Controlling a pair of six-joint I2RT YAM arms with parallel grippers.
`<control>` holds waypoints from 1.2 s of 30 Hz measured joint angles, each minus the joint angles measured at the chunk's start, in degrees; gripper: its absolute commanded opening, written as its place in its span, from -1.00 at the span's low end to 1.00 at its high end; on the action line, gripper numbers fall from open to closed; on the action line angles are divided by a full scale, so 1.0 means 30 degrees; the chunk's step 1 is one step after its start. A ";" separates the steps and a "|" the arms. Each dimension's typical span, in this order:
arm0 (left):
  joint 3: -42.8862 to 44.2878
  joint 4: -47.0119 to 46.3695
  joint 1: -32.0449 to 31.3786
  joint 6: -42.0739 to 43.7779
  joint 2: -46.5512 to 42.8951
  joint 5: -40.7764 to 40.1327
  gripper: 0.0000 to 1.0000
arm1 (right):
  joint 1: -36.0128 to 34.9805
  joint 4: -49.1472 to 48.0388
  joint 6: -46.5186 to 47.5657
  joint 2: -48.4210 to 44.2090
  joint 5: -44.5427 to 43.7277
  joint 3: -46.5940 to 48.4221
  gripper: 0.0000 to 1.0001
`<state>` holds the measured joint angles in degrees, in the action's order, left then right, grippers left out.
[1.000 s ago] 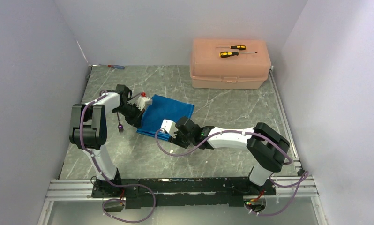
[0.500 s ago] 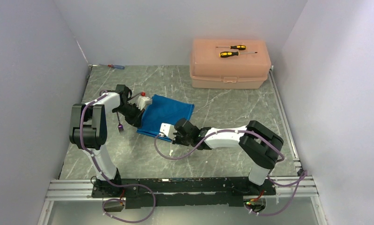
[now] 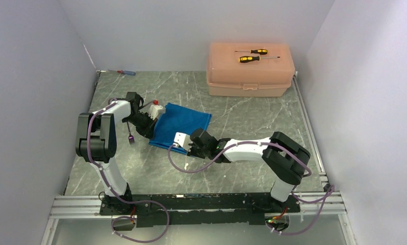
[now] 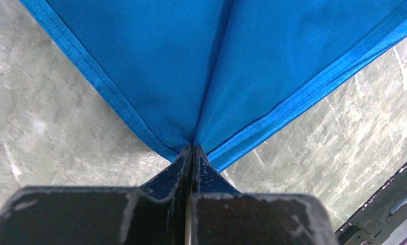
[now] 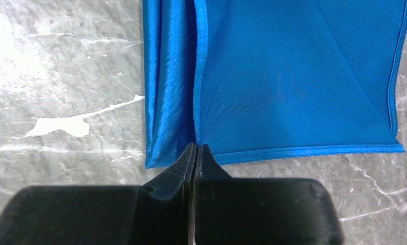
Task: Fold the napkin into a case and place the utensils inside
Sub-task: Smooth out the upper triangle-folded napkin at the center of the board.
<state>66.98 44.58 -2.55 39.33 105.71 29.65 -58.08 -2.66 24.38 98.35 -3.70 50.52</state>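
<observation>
While the left tool (image 4: 191,151) clamps a napkin (image 4: 155,56) corner, the right tool (image 5: 195,149) clamps its edge.

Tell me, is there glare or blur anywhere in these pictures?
Top external view: soft, even light, only faint shadows. Left wrist view: the bright blue cloth napkin is sharp, hem stitching visible. Right wrist view: glare whitens the grey marbled table at upper left; the napkin's folded strip shines.
</observation>
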 measured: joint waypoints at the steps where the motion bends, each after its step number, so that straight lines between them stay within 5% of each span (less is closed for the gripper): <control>1: 0.0044 0.0044 -0.0007 -0.0058 0.0029 -0.0036 -0.89 | -0.0022 0.0000 -0.0117 -0.0087 0.0044 0.0000 -0.99; 17: 0.0430 0.0284 0.0000 -0.1217 0.0299 -0.0284 -0.78 | -0.0670 0.0000 -0.1384 -0.0437 0.0430 -0.0495 -0.89; 36: 0.2244 0.1239 0.1508 -0.2062 0.0321 0.1086 -0.40 | -0.0670 -0.0022 -0.1486 -0.0393 0.0240 -0.0583 -0.36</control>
<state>73.71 48.29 1.98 33.15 106.67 32.91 -60.10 -2.72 19.92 97.17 -2.98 48.77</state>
